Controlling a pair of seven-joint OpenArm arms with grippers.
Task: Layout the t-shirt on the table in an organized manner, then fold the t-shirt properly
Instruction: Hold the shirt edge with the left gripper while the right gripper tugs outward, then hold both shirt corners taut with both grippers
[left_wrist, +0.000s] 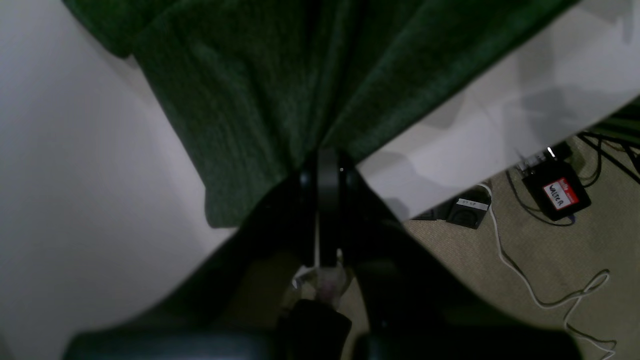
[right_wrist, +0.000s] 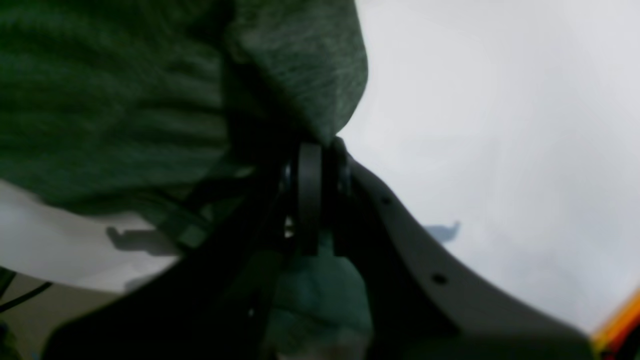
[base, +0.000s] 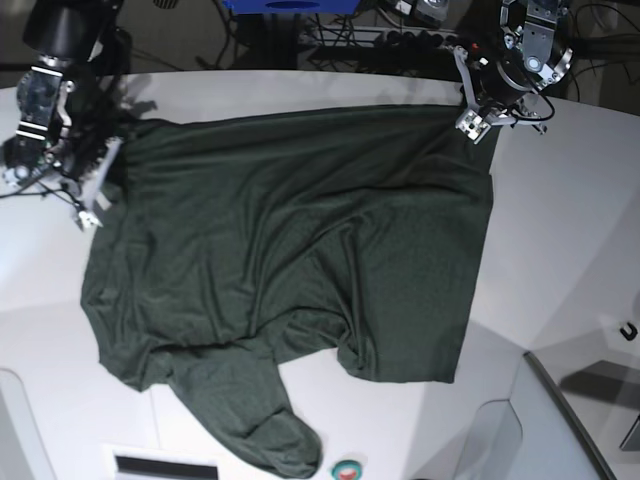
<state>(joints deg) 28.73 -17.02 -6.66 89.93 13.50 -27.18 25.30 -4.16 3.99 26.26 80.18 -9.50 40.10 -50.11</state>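
The t-shirt (base: 290, 270) covers the middle of the worktop (base: 560, 230). Bare worktop lies open to its right and along the left edge. Cables (base: 380, 30) crowd the floor beyond the far edge.

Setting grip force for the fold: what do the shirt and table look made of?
Shirt: looks like thin, soft knit, maybe jersey; matte dark green, with a fine ribbed weave in the left wrist view and limp pleats gathering at the left pincer. Table: hard, smooth white top, likely laminate; slight sheen, crisp shadows.
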